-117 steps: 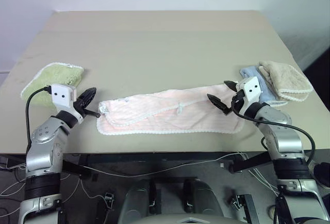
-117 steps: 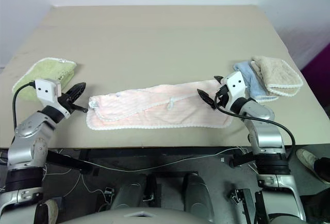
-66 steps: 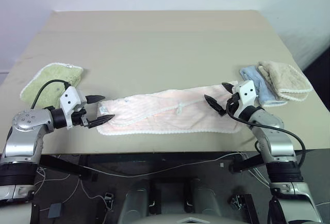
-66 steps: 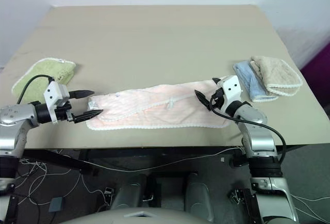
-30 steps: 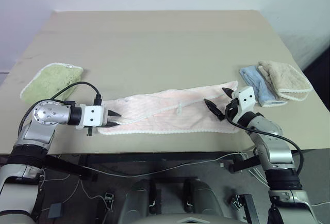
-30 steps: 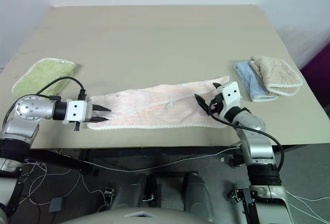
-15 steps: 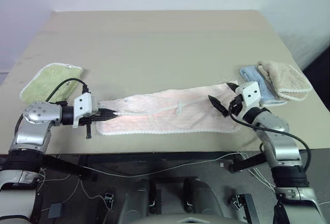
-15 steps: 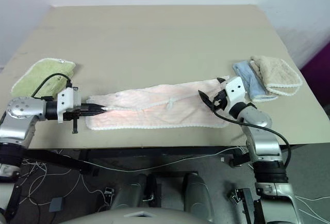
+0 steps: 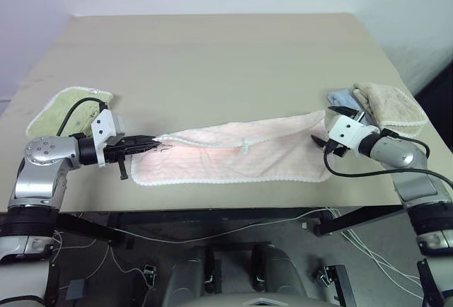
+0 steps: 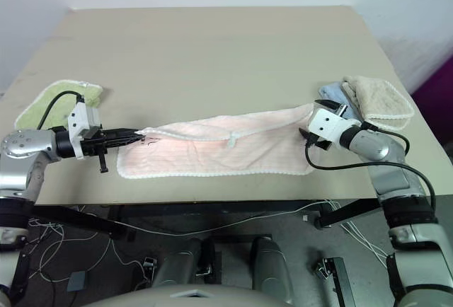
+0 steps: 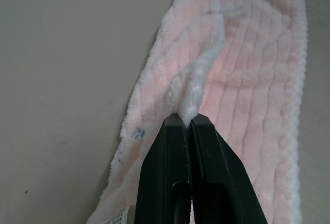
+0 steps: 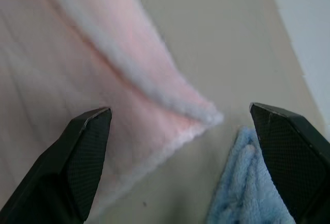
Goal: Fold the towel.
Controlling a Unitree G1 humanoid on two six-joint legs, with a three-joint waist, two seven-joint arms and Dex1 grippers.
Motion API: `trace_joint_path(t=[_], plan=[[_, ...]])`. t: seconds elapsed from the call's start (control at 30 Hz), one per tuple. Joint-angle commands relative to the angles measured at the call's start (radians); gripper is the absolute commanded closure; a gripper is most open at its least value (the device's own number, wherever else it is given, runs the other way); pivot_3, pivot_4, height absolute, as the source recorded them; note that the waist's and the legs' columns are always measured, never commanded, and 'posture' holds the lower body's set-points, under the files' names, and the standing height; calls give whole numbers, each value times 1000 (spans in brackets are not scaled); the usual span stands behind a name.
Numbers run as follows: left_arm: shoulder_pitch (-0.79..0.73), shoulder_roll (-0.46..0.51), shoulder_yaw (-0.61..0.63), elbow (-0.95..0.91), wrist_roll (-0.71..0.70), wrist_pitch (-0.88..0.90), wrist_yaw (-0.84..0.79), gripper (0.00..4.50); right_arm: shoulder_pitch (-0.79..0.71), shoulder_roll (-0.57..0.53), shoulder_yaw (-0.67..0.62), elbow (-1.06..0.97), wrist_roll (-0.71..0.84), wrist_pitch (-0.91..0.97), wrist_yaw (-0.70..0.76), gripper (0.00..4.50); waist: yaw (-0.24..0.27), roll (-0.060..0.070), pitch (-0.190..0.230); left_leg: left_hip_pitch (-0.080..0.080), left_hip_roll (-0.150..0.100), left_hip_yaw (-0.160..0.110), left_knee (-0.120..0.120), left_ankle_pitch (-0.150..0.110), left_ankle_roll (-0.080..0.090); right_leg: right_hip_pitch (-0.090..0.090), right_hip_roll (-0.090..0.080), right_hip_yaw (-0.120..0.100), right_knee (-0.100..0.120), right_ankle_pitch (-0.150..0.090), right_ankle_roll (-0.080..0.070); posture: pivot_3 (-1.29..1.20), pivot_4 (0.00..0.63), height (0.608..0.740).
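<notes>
Towel (image 9: 233, 155), pale pink with white scalloped edging, lies stretched lengthwise near the table's (image 9: 212, 59) front edge.
Left gripper (image 11: 185, 123) is clamped on a raised fold at the towel's left end; right gripper (image 12: 180, 126) has its fingers spread wide over the right corner, gripping nothing. A green terry towel (image 9: 67, 102) lies far left, blue cloth (image 12: 252, 182) and beige cloth (image 9: 389, 105) far right; the tabletop behind is bare.

Fluffy ribbed cloth towel (image 11: 247, 74)
</notes>
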Motion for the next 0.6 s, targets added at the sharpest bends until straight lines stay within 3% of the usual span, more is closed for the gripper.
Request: trace_joint_path(t=[0.03, 0.27, 0.4, 0.6], plan=[[5, 2, 27, -41, -3, 6, 12, 4464, -81, -17, 43, 81, -89, -107, -55, 0, 0, 0, 0, 0, 0, 0, 0, 0, 0, 0, 0, 0, 0, 0, 0, 0, 150, 740], [23, -1, 24, -65, 0, 12, 24, 4464, -201, 4, 127, 213, -197, -205, -116, 0, 0, 0, 0, 0, 0, 0, 0, 0, 0, 0, 0, 0, 0, 0, 0, 0, 150, 740], [36, 2, 30, -83, -4, 19, 32, 4500, -228, -6, 157, 248, -230, -233, -114, 881, 1, 0, 0, 0, 0, 0, 0, 0, 0, 0, 0, 0, 0, 0, 0, 0, 150, 740], [53, 6, 40, -96, -9, 24, 39, 4500, -232, -19, 153, 255, -222, -248, -96, 2996, 0, 0, 0, 0, 0, 0, 0, 0, 0, 0, 0, 0, 0, 0, 0, 0, 150, 740]])
